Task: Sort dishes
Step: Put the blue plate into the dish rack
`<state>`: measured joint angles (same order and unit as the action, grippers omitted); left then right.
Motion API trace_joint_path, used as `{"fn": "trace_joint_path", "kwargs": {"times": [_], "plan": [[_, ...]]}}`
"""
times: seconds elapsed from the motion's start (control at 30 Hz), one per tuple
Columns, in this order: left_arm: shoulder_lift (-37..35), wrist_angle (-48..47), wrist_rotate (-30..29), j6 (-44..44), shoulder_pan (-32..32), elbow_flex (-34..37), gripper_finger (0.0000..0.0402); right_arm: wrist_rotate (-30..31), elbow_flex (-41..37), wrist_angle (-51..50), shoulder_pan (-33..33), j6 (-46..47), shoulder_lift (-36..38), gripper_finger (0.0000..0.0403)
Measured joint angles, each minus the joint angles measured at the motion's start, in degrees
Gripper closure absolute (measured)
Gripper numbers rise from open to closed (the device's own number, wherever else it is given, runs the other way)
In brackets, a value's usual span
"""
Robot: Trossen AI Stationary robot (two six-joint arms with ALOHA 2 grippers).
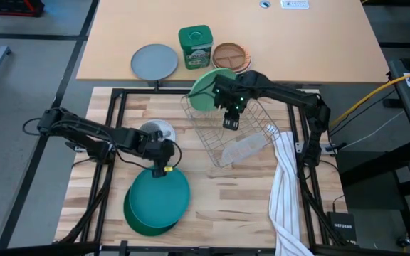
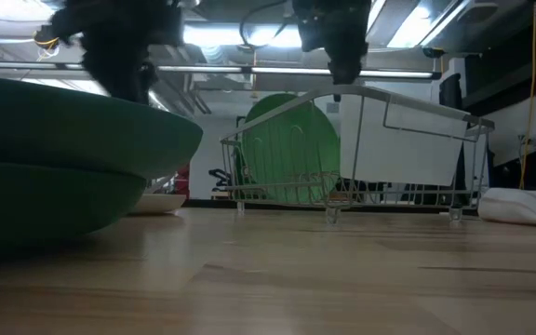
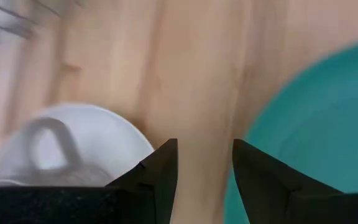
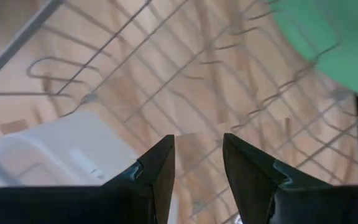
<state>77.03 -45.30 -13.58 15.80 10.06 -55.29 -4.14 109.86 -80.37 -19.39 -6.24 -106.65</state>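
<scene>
Wire rack: we see a wire dish rack (image 1: pixel 237 135) on the wooden desk (image 1: pixel 240 199), holding one light green round plate (image 1: pixel 206 91) upright on edge at its far end; a white plastic caddy (image 2: pixel 408 140) sits at its other end.
Stack: we find a teal round plate (image 1: pixel 164 195) lying on a dark green round plate (image 1: pixel 142 222) near the front of the desk.
Saucer: we see a small white mug (image 3: pixel 51 146) sitting on a white saucer (image 1: pixel 164 130), between the stack and the rack.
Left gripper: our left gripper (image 1: pixel 164 162) hangs over bare wood between the saucer and the teal plate, fingers spread and holding nothing.
Right gripper: our right gripper (image 1: pixel 231 122) hovers above the rack, near the green plate, fingers apart and empty.
Beyond: we note a flat grey round plate (image 1: pixel 154 61), a green tin (image 1: pixel 195 47) and a brown orange-rimmed plate (image 1: pixel 231 55) on the far desk.
Cloth: a white striped towel (image 1: pixel 287 192) lies beside the rack.
</scene>
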Motion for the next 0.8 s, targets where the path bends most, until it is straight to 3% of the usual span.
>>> {"fn": "trace_joint_path", "kwargs": {"times": [0.2, 0.4, 0.6, 0.8], "plan": [[0.04, 1.24, 4.52, -0.04, 0.09, 3.05, 0.0260, 0.00, 0.00, -1.03, 3.32, 0.19, 0.00, 0.0265], [0.04, 1.95, 4.73, -0.09, 0.01, 5.24, 0.0260, 0.01, 0.00, -0.80, 5.27, 0.21, 0.00, 0.0265], [0.07, 4.70, 9.70, -0.12, 0.03, 8.25, 0.0260, 0.04, 0.00, -0.75, 5.66, 0.83, 0.00, 0.0265], [0.07, 8.41, 10.02, -0.59, 0.05, 9.90, 0.0271, 0.22, 0.00, -0.72, 5.52, 1.50, 0.00, 0.0265]]}}
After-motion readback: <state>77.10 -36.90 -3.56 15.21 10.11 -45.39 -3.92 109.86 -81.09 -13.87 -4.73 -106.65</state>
